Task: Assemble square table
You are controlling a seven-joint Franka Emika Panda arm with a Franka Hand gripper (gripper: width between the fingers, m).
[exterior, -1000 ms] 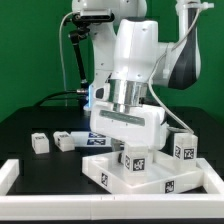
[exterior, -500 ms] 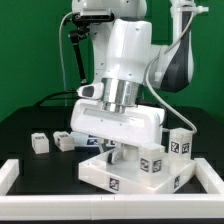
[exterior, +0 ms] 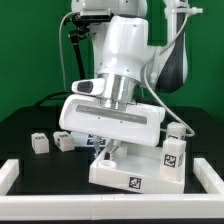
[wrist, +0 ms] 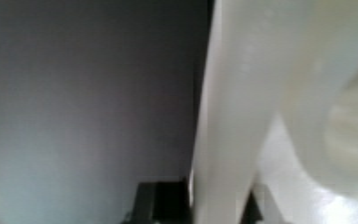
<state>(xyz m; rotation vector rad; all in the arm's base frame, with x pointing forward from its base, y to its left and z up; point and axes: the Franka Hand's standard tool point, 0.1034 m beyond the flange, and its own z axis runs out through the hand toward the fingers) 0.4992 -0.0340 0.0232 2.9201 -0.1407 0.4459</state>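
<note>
The white square panel (exterior: 125,172) rests on the black table, with one rimmed side facing the camera and showing marker tags. A white block leg (exterior: 172,156) stands up from its corner on the exterior view's right. My gripper (exterior: 108,150) reaches down onto the panel's rim from above and is shut on it. In the wrist view the rim (wrist: 229,100) is a blurred white band right in front of the camera, with a dark fingertip (wrist: 167,205) beside it. Two loose white legs (exterior: 40,142) (exterior: 66,141) lie on the table at the exterior view's left.
The long white bar (exterior: 12,175) edges the black table along the front and the exterior view's left, and continues at the right (exterior: 210,176). A green backdrop stands behind the arm. Cables hang by the arm's base.
The panel turned on the table. My gripper turned with it.
</note>
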